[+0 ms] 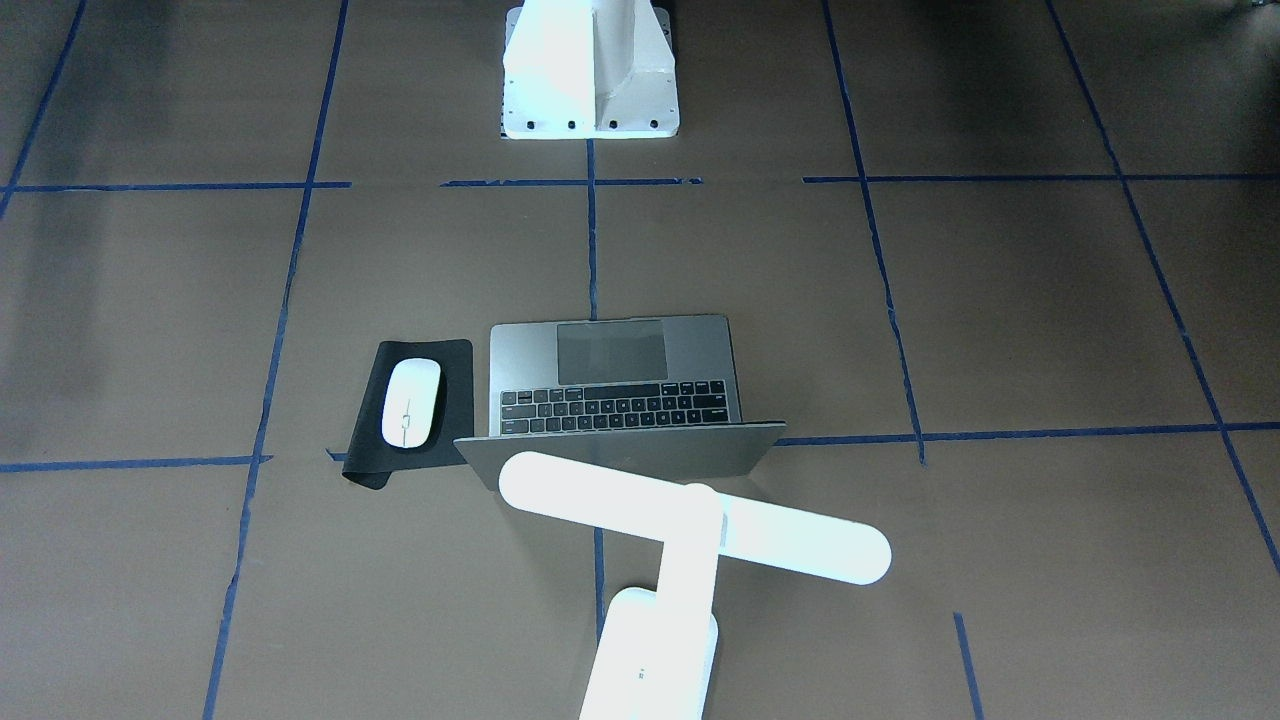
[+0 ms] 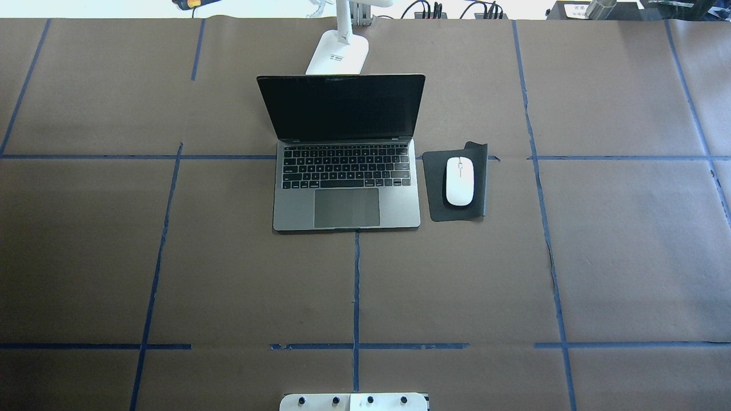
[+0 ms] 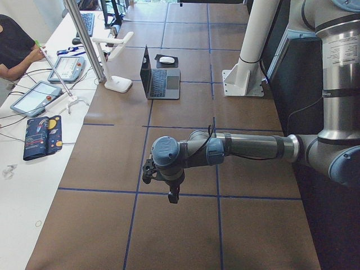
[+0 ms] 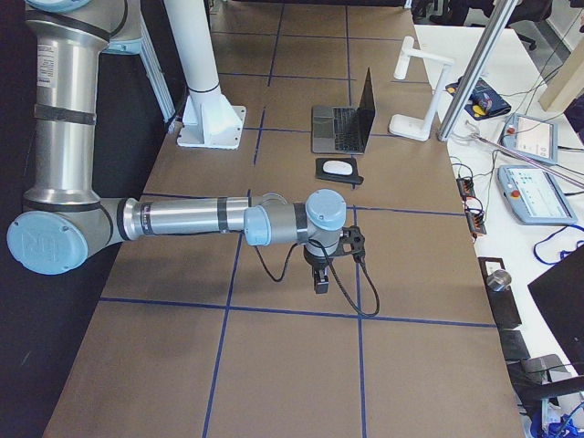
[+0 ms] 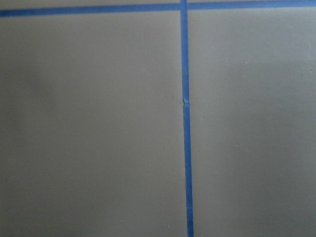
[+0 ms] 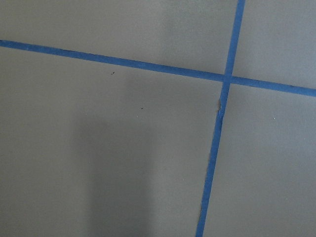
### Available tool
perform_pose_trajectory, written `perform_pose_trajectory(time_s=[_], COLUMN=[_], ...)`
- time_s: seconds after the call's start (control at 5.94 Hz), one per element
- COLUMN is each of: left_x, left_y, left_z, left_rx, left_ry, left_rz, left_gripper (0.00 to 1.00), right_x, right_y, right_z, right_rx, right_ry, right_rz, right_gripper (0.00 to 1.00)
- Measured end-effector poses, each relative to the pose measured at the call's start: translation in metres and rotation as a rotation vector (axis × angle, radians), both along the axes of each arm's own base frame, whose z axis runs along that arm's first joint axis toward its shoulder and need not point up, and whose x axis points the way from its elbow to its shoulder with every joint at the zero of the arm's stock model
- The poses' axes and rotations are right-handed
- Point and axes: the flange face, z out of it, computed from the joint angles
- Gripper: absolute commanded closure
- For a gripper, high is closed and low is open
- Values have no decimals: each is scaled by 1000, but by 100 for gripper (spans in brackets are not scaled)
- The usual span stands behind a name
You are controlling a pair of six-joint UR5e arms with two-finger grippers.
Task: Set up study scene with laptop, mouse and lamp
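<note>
- Grey laptop (image 2: pixel 345 191), open with a dark screen, sits on the counter (image 2: pixel 85 257) toward its far edge, keyboard facing the robot.
- White oval mouse (image 2: pixel 459 181) lies on a black mat (image 2: pixel 434 191) just beside it, long axis near-to-far.
- White lamp (image 1: pixel 620 495) stands behind the lid; its bar seems roughly parallel to the far edge.
- The left pincer (image 3: pixel 173 195) and right pincer (image 4: pixel 320 280) are too small: I cannot tell whether they are spread or pressed together.

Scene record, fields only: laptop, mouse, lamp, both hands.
laptop: open, screen dark, keyboard toward the robot
mouse: lying on the black mouse mat, beside the laptop on the robot's right
lamp: upright behind the laptop's lid, on the side away from the robot
left hand: over bare table, away from the items; open or shut cannot be told
right hand: over bare table, away from the items; open or shut cannot be told
</note>
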Motion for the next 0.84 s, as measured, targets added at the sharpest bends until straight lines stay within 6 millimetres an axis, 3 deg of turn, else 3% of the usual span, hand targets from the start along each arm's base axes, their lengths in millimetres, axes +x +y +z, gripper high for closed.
perform_pose_trajectory(time_s=[0.34,0.84], left_x=[0,0], left_y=[2,7], left_z=[-9,-4], left_rx=[19,6], left_ry=[-6,-7], left_rz=[-1,1], left_gripper=[0,0], right_x=[-1,-3], right_y=[-2,-2], right_z=[-1,-1], right_rx=[-6,-12], right_ry=[-12,-31], right_rz=[0,-1], right_gripper=[0,0])
